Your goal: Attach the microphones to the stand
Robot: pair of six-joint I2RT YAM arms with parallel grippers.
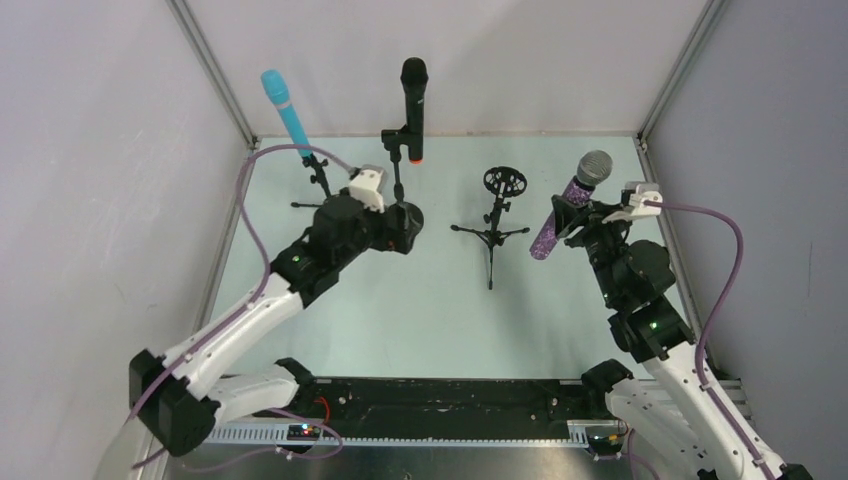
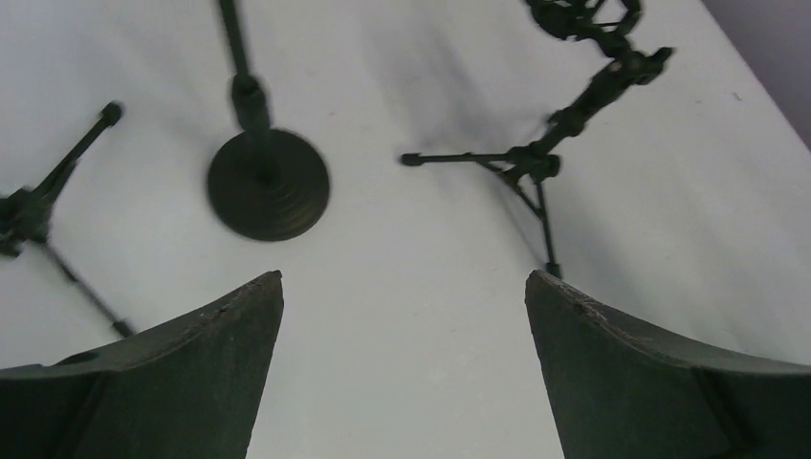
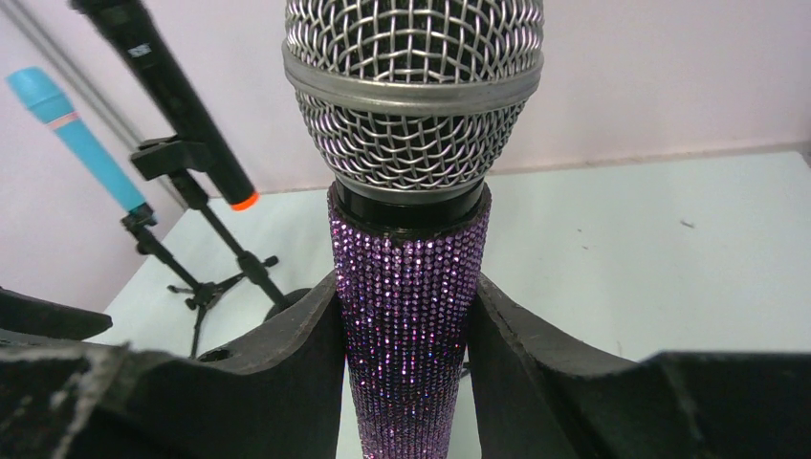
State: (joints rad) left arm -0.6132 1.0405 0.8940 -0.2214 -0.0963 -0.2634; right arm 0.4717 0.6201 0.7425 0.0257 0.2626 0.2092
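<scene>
Two-arm rig, third microphone in transit.

**Near field.** The left gripper hangs over the table with jaws wide and nothing between them. It sits close to the round base of the black mic's stand. The right gripper is clamped about the body of the purple mic, below its mesh head. The mic is held off the table, tilted, head up and tail down. It lies to the right of the empty stand and apart from it.

**Middle field.** The empty stand is a small tripod topped by a ring mount, which holds nothing.

**Far field.** The black mic sits in the clip of the round-base stand, orange end down. The turquoise mic sits in the holder of a second tripod at far left.

**Step, as judged.** Two of the three mics are mounted, and the purple one is being carried to the ring mount. The next move calls for shifting the left gripper right to the empty stand, while the mic stays held off to the right. The light tripod looks easy to tip. The free left gripper could brace it.
</scene>
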